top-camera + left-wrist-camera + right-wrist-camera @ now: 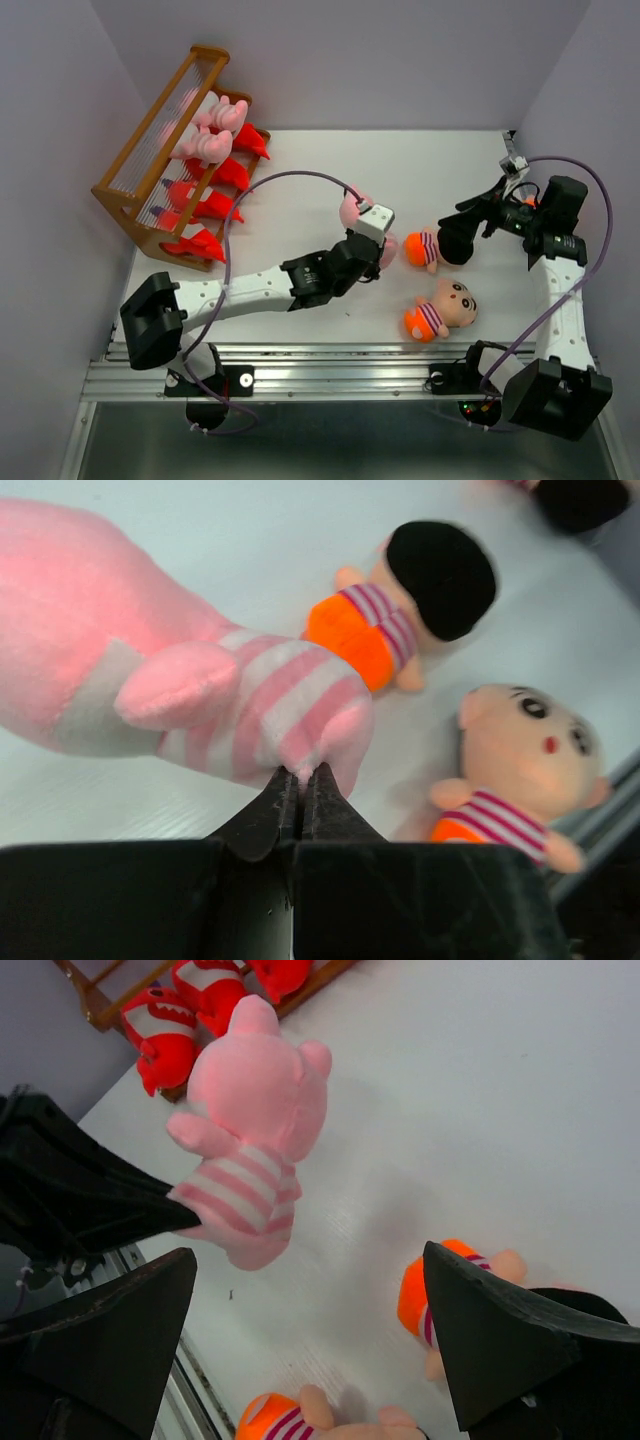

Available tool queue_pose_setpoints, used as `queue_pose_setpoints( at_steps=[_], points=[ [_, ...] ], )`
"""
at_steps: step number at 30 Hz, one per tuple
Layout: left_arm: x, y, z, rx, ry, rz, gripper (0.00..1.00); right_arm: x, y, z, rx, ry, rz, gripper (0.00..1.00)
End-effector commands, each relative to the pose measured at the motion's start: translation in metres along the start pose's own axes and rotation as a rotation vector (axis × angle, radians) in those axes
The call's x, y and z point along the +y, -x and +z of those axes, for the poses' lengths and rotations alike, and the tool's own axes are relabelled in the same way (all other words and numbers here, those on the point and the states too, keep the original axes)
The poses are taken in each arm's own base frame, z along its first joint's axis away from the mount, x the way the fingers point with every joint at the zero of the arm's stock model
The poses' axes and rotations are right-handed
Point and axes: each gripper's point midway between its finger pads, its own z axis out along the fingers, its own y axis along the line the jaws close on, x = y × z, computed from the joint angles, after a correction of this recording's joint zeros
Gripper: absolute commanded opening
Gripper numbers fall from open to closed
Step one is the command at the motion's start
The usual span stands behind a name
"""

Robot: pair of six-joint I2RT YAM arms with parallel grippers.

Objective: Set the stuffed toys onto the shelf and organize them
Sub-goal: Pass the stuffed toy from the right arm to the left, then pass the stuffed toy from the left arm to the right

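Mid-bench: left pincer [300,775] is clamped tight on a pink plush pig with a pink-and-white striped body [200,690]. It pinches a bit of the striped lower edge, pig's head pointing away from the pincer. The pig has a round plain pink head, stubby arms and small ears. It looks lifted off the white bench [300,160], shadow under it in the right wrist view.

Right pincer [308,1255] is spread wide, nothing in it, on the right side of the bench, just beside a tan boy doll with black hair, striped top and orange bottom [425,248] lying face down. A second doll of the same kind [445,308] lies face up nearer the front edge, the two apart.

Far left corner: brown wooden stepped shelf with thin pale slats [165,115], set at an angle. Two more pink striped pigs [222,113] sit on the top tier. Four red plush monsters with white teeth [210,205] line the lower tiers.
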Motion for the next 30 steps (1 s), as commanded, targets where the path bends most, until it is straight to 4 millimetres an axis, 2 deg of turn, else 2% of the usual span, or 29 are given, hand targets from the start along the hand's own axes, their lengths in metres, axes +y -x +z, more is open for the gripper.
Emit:
queue_pose_setpoints(
  at_steps=[1,3,4,7,8,9,10,13,15,17,21,30],
  points=[
    [0.046,-0.008,-0.009,0.032,0.326,0.367,0.00,-0.010,0.016,0.001,0.046,-0.070,0.124,1.00],
    [0.037,-0.012,-0.013,0.028,0.348,0.450,0.00,-0.013,0.017,0.004,0.066,-0.073,0.169,1.00],
    [0.042,-0.015,-0.013,0.033,0.398,0.536,0.00,-0.015,0.019,0.007,0.082,-0.083,0.206,1.00],
    [0.024,-0.022,-0.013,0.017,0.413,0.689,0.00,-0.021,0.025,0.012,0.083,-0.132,0.245,1.00],
    [0.024,-0.018,-0.017,0.012,0.449,0.789,0.00,-0.022,0.029,0.014,0.079,-0.147,0.270,1.00],
    [0.012,-0.025,-0.017,-0.014,0.436,0.827,0.00,-0.026,0.029,0.018,0.084,-0.182,0.274,1.00],
    [0.012,-0.023,-0.021,-0.011,0.451,0.939,0.00,-0.027,0.031,0.020,0.082,-0.198,0.298,1.00],
    [0.000,-0.031,-0.026,-0.057,0.431,1.039,0.00,-0.023,0.028,0.025,0.109,-0.199,0.330,1.00],
    [-0.001,-0.029,-0.027,-0.054,0.444,1.092,0.00,-0.014,0.020,0.031,0.142,-0.173,0.356,1.00],
    [0.002,-0.025,-0.029,-0.056,0.475,1.125,0.00,-0.005,0.003,0.039,0.195,-0.164,0.392,1.00],
    [0.001,-0.011,-0.033,-0.094,0.508,1.124,0.00,-0.013,-0.021,0.044,0.262,-0.271,0.433,1.00],
    [0.007,-0.014,-0.032,-0.076,0.549,1.160,0.00,-0.024,-0.017,0.032,0.246,-0.403,0.387,1.00]
  ],
)
